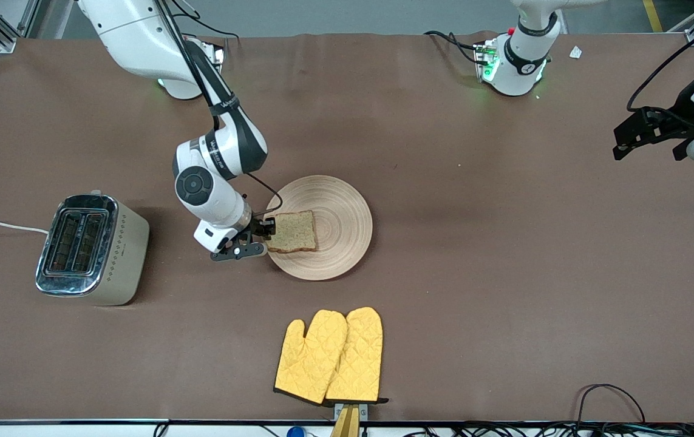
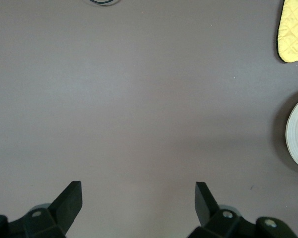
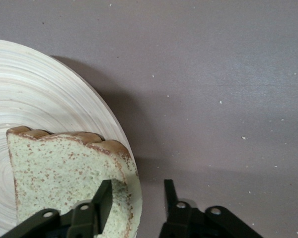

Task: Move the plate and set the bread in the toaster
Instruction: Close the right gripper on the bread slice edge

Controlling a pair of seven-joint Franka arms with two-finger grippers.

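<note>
No readable text, labels, brands or numbers on anything. The right arm (image 1: 225, 149) carries a dark band with small white lettering near its wrist (too small to make out). The left arm (image 1: 526, 57) has a small round mark on its black base ring, also unreadable. The toaster (image 1: 88, 249) shows only a strip of small dots on its side, no wording. The plate (image 1: 347, 206), the bread (image 1: 292, 232) and the yellow oven mitts (image 1: 331, 357) bear no print. Wrist views show no writing either.
</note>
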